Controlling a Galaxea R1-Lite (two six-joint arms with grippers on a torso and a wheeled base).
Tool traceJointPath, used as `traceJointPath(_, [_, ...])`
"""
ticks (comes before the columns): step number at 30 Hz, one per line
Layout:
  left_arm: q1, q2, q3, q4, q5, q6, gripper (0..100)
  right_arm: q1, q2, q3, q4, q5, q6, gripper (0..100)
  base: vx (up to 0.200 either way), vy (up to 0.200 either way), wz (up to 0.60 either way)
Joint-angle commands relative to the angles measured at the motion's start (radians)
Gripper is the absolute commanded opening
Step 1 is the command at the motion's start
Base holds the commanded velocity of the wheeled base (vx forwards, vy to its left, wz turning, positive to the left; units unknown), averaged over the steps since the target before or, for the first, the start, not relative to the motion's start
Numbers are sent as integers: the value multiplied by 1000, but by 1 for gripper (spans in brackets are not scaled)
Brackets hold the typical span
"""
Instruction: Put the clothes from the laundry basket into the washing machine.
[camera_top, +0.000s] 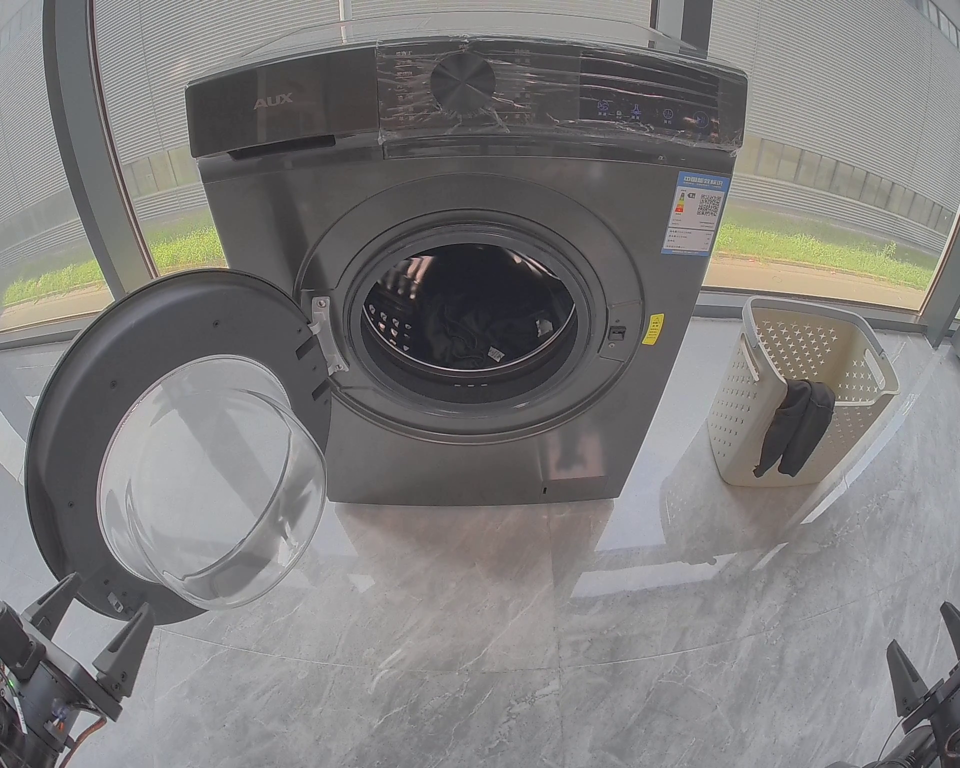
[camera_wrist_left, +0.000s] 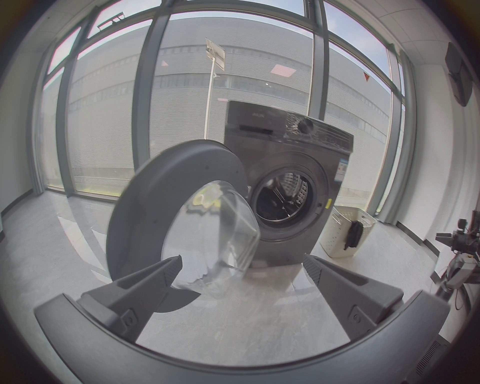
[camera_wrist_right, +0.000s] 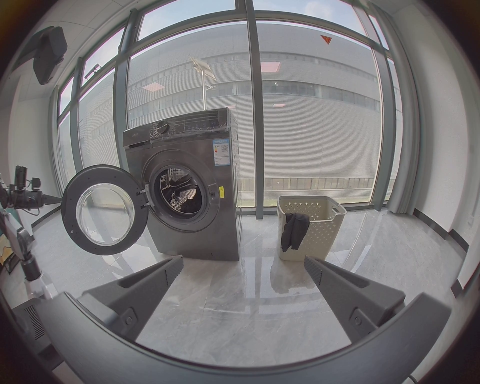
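Note:
A grey washing machine (camera_top: 460, 200) stands ahead, its round door (camera_top: 175, 450) swung open to the left. Dark clothes (camera_top: 470, 320) lie inside the drum. To the machine's right a cream laundry basket (camera_top: 800, 350) stands on the floor, with a dark garment (camera_top: 796, 426) draped over its near rim. My left gripper (camera_top: 98, 618) is low at the left, just below the open door, fingers apart and holding nothing. At the lower right my right gripper (camera_top: 925, 650) is open and holds nothing too. In the right wrist view the basket (camera_wrist_right: 320, 220) and garment (camera_wrist_right: 294, 231) sit well beyond the open fingers (camera_wrist_right: 350, 290).
Glossy grey marble floor (camera_top: 560, 620) stretches between me and the machine. Tall glass windows (camera_top: 830, 180) with dark frames run behind the machine and basket. The open door juts out into the left side of the floor space.

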Motion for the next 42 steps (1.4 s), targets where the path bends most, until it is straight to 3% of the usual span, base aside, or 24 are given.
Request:
traceJointPath(1, [87,-151,17,52,-1,5,100,-23,-38,18,5,-26,-2,100,0,0,0])
traceJointPath(4, [124,-178,17,86,-3,8,100,-43,-38,18,7,-43,-9,100,0,0,0])
traceJointPath(8, [219,-261,17,204,-10,43,100,-103,-50,18,10,-24,-29,100,0,0,0])
traceJointPath(11, [279,-333,17,267,-19,46,100,-157,-119,12,28,85,-45,100,0,0,0])
traceJointPath(13, [283,-339,17,273,-24,46,100,-157,-119,12,30,95,-51,100,0,0,0])
traceJointPath(15, [325,-427,17,367,-95,48,100,-157,-119,18,53,114,-37,100,0,0,0])
traceJointPath(17, [339,-451,17,387,-115,49,100,-155,-119,18,60,112,-32,100,0,0,0])
traceJointPath(19, [401,-528,17,411,-200,63,100,-155,-119,18,65,114,-29,100,0,0,0])
traceJointPath(20, [408,-534,17,414,-211,68,100,-155,-119,18,65,114,-29,100,0,0,0])
traceJointPath(23, [464,-609,14,447,-358,123,100,-157,-119,16,70,115,-29,100,0,0,0])
traceJointPath(25, [463,-603,14,450,-355,128,100,-155,-119,18,67,115,-29,100,0,0,0])
traceJointPath(26, [464,-603,13,456,-306,124,100,-155,-119,18,65,115,-29,100,0,0,0])
traceJointPath(27, [464,-603,13,456,-306,124,100,-155,-119,18,65,115,-29,100,0,0,0])
traceJointPath(28, [461,-600,10,470,-219,141,100,-154,-119,18,65,115,-29,100,0,0,0])
traceJointPath(29, [460,-599,10,470,-216,144,100,-154,-119,18,65,115,-29,100,0,0,0])
traceJointPath(31, [449,-597,8,479,-234,135,100,-154,-119,18,65,115,-28,100,0,0,0])
traceJointPath(33, [451,-608,16,506,-348,129,100,-155,-119,18,65,115,-29,100,0,0,0])
traceJointPath(34, [451,-609,16,508,-365,135,100,-154,-119,18,65,115,-28,100,0,0,0])
traceJointPath(37, [452,-611,16,510,-349,147,100,-154,-119,18,65,115,-28,100,0,0,0])
traceJointPath(40, [452,-611,16,508,-328,111,100,-154,-119,18,65,115,-28,100,0,0,0])
traceJointPath(42, [452,-611,16,508,-323,111,100,-154,-119,18,65,115,-29,100,0,0,0])
